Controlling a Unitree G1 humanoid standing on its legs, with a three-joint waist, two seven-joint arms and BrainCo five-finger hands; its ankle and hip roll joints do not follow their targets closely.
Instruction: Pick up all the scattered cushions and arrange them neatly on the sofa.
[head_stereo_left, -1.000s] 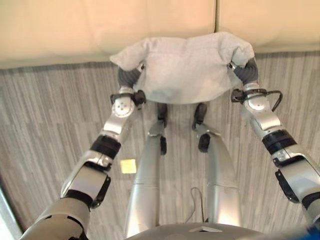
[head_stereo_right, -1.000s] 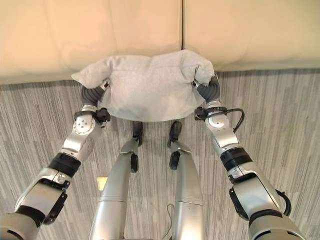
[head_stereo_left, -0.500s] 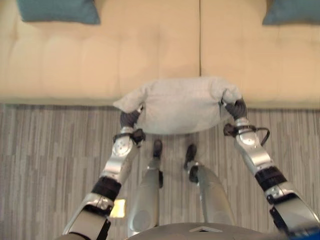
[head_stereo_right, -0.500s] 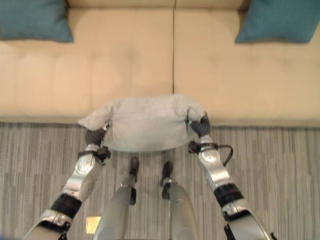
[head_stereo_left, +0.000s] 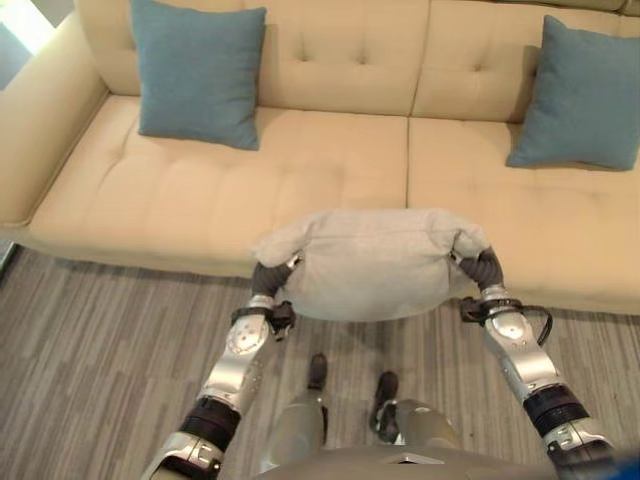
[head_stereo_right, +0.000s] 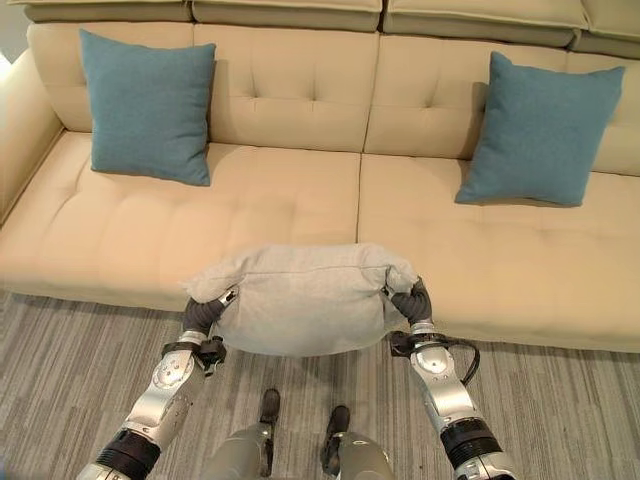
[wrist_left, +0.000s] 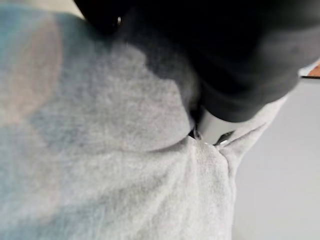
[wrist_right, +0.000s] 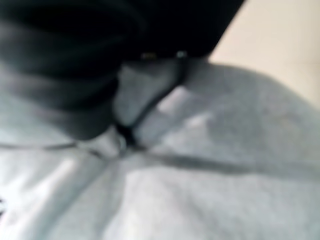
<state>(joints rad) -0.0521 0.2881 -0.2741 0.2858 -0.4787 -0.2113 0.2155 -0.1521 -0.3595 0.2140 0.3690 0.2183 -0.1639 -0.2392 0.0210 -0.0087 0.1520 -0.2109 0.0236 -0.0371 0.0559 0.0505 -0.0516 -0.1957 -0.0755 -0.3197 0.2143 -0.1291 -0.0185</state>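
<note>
Grey cushion (head_stereo_right: 300, 298) raised toward sofa (head_stereo_right: 300, 210), both hands gripping

**Robot arms, seen from the head camera.** The left robot hand (head_stereo_left: 266, 280) and the right robot hand (head_stereo_left: 486, 270) are being shown under dark, ribbed, sleeve-like covers. Behind each cover, a rounded silver wrist housing (head_stereo_left: 243, 338) is being flanked by small black fittings. The left forearm (head_stereo_left: 230, 375) and the right forearm (head_stereo_left: 520, 360) are being presented as smooth silver-grey shells, each being interrupted farther up by a black band (head_stereo_left: 207, 421). In the left wrist view, the ribbed cover (wrist_left: 240, 50) is being seen as a dark rounded mass.
</note>
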